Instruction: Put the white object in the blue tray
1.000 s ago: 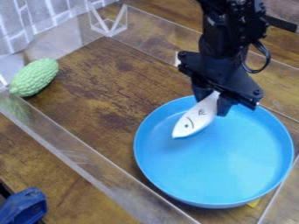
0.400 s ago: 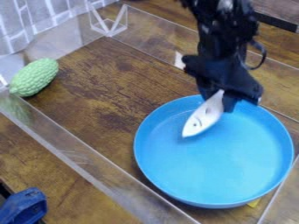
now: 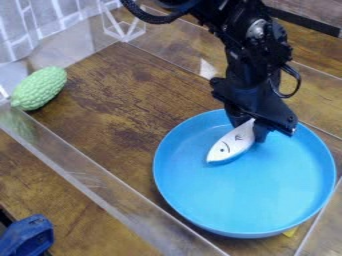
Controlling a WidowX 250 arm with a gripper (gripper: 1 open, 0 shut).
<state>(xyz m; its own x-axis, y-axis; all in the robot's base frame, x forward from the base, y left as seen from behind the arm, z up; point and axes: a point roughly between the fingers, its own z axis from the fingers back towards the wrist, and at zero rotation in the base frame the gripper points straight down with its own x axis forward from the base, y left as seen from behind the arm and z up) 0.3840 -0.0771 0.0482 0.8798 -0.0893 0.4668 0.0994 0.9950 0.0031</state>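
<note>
Pinched shut on the tail end of the white object point(image 3: 230, 146), the gripper point(image 3: 254, 125) hangs over the inner part of the blue tray point(image 3: 187, 185) — the fish-shaped toy slants down from the jaws with its head toward the tray's floor.

Going from the left: a green bumpy gourd point(image 3: 39, 87) lies on the wooden table point(image 3: 120, 110), well apart from the tray and no part of the job. Next comes the tray itself, its left rim bare. Inside that rim, a little left of the tray's middle and toward its far side, is the toy, and above it the dark arm.

By my reading the carrying is done, since the toy is already within the tray's rim. Whether its head touches the tray floor or hovers just above is hard to tell from this angle — probably it is very near. What remains is to release the toy and draw the arm clear of the tray.
</note>
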